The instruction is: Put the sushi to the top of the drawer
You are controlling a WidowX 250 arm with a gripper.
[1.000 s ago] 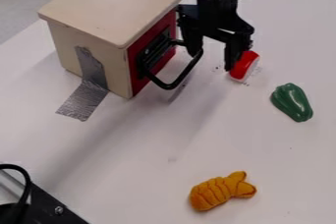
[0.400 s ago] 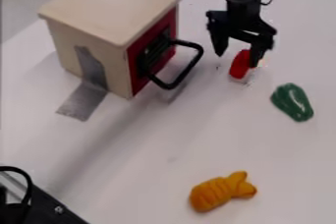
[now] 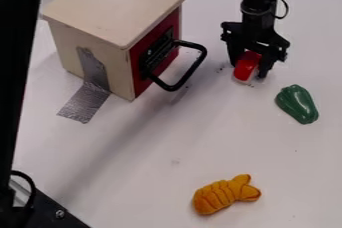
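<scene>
In the camera view, the gripper (image 3: 248, 70) is clamped on the red-and-white sushi (image 3: 246, 66), low over the table (image 3: 133, 157). Beside it stands the wooden drawer box (image 3: 113, 7); nearer the camera than it lies a green pepper (image 3: 296, 104).

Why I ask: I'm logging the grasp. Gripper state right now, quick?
Gripper: looks closed on the red-topped sushi, one finger on each side of it.
</scene>
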